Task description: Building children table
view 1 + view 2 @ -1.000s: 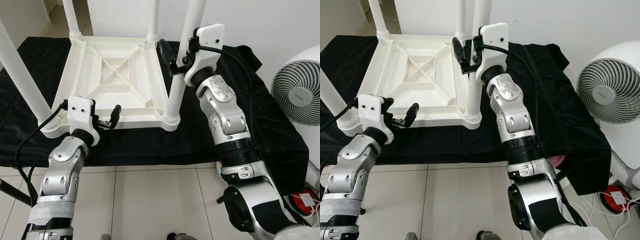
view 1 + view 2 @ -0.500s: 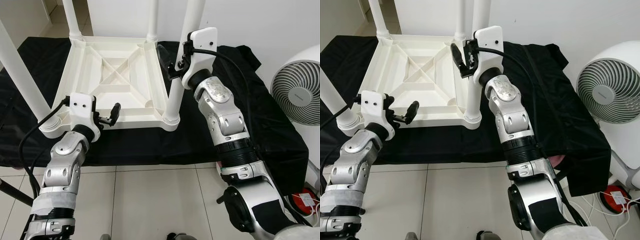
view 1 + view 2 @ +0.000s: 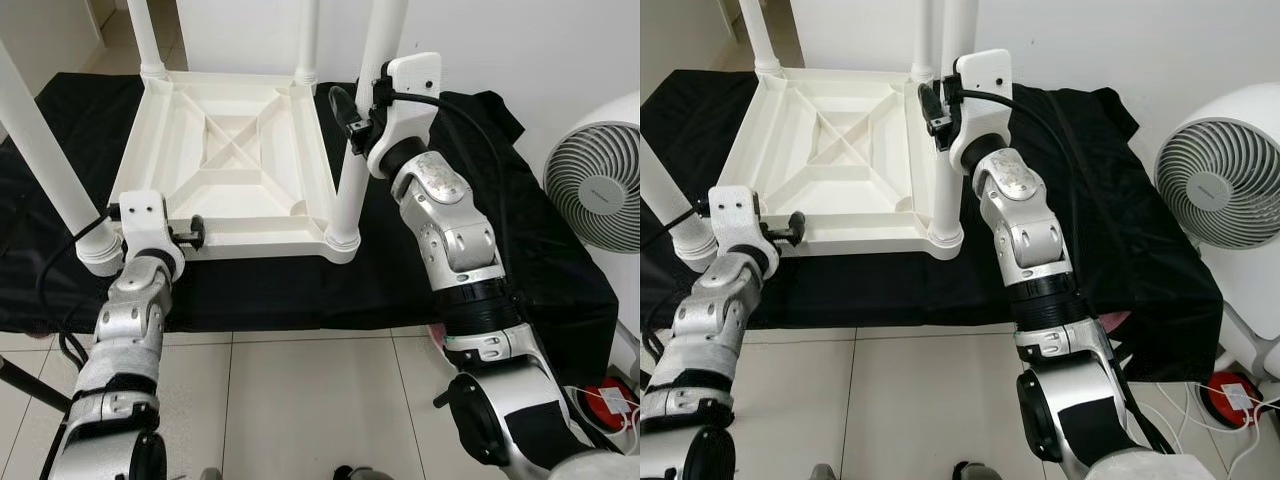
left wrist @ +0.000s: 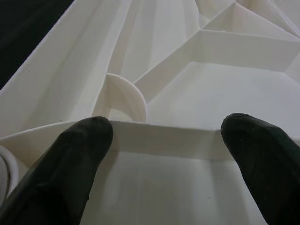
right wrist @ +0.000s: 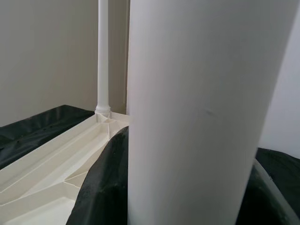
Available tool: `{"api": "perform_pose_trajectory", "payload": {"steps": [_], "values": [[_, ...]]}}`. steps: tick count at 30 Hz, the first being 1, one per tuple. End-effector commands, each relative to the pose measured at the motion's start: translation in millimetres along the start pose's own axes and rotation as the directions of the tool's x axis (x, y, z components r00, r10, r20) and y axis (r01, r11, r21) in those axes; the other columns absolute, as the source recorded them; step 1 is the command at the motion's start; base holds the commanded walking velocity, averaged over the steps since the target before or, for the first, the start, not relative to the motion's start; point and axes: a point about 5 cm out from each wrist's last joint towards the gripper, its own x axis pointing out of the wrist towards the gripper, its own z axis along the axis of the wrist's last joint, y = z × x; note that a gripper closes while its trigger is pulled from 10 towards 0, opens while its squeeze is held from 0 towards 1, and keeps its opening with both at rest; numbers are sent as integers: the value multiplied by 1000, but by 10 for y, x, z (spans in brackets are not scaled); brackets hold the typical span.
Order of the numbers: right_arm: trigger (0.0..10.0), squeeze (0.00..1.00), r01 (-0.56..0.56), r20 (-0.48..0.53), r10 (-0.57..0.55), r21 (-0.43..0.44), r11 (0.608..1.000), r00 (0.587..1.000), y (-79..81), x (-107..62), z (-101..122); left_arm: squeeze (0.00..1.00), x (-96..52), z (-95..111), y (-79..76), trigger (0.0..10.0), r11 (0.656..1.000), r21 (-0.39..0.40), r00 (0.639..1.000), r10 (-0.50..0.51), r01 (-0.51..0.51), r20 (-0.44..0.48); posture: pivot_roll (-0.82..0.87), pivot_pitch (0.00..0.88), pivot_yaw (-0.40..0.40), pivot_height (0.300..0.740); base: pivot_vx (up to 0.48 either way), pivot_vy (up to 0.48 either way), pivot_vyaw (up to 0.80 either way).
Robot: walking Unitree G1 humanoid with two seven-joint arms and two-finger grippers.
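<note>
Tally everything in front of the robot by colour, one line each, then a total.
White: 6 (tabletop, 4 legs, fan)
Black: 1 (cloth)
Red: 1 (round thing on the floor)
Total: 8

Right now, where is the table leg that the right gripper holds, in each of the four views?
Left eye: the leg rises right of centre, right gripper around it.
Right eye: the leg is centre-top.
Left wrist: not in it.
Right wrist: the leg is close between the fingers.
Shared landmark: the ribbed tabletop underside.
</note>
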Motion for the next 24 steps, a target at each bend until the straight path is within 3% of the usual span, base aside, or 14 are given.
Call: {"api": "perform_pose_trajectory", "payload": {"steps": [1,4,5,13,15,16,17,18,19,21,22,24], "values": [[0,0,18,32,-18,-6,1000,999,-28,-35,93,0,6,-222,105,10000,990,-22,986,135,-137,-94,-61,102,-19,740,0,0,0],[0,0,83,61,-84,16,996,995,-125,-81,150,0,47,-204,130,10000,988,-13,984,151,-153,-97,-63,106,-15,740,0,0,0],[0,0,184,80,-186,38,982,979,-285,-152,193,0,93,-141,227,10000,980,6,976,199,-200,-93,-74,113,-4,740,0,0,0],[0,0,322,89,-327,65,945,941,-525,-277,200,0,147,48,369,10000,968,71,969,243,-240,-35,-79,120,9,740,0,0,0],[0,0,416,72,-420,69,907,905,-714,-423,115,0,173,324,495,10000,953,156,965,254,-260,59,-80,127,20,740,0,0,0],[0,0,416,72,-420,69,907,905,-714,-423,115,0,173,324,495,10000,953,156,965,254,-260,59,-80,127,20,740,0,0,0],[0,0,465,55,-470,85,881,881,-803,-498,59,0,178,469,571,10000,942,186,959,265,-280,102,-78,132,26,740,0,0,0],[0,0,561,16,-566,112,820,824,-973,-663,-86,0,171,823,717,10000,921,202,936,296,-332,188,-72,134,28,740,0,0,0],[0,0,561,16,-566,112,820,824,-973,-663,-86,0,171,823,717,10000,921,202,936,296,-332,188,-72,134,28,740,0,0,0],[0,0,628,-30,-631,141,765,775,-1081,-794,-233,0,151,1101,769,10000,917,191,921,301,-351,250,-69,136,28,740,0,0,0],[0,0,659,-59,-659,156,736,750,-1128,-856,-327,0,142,1266,720,10000,923,192,919,272,-333,286,-69,136,28,740,0,0,0],[0,0,680,-78,-677,165,715,731,-1155,-897,-387,0,138,1371,682,10000,927,195,917,251,-319,310,-69,136,28,740,0,0,0]]}}
